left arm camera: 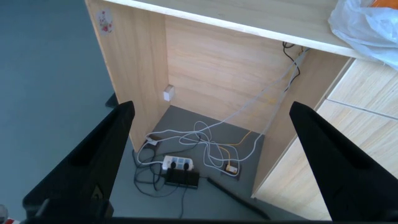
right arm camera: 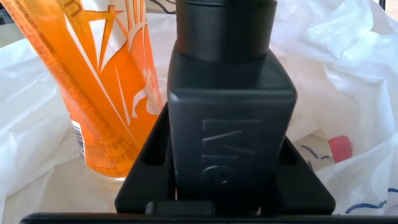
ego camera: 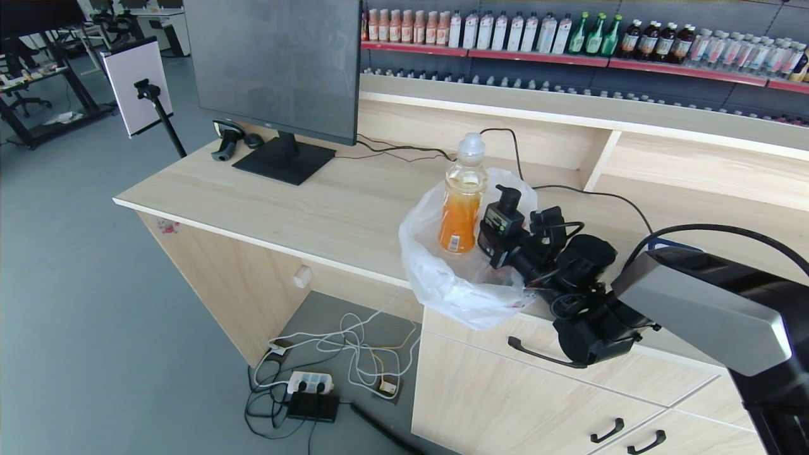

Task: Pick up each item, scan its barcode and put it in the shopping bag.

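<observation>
My left gripper (left arm camera: 211,111) hangs open beside the counter (ego camera: 303,202). My right gripper (ego camera: 513,245) is clamped on a black pump bottle, whose embossed letters and small sticker I can't read. The pump bottle sits just beside the orange drink bottle (ego camera: 461,208). The bottle stands upright inside the white shopping bag (ego camera: 442,284) at the counter edge. Its orange label has white sunburst lines and fine print low down that is too small to read.

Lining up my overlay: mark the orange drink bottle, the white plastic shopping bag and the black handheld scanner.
orange drink bottle (ego camera: 459,218), head view, on its orange body.
white plastic shopping bag (ego camera: 436,278), head view, front wall.
black handheld scanner (ego camera: 222,146), head view, its handle.
</observation>
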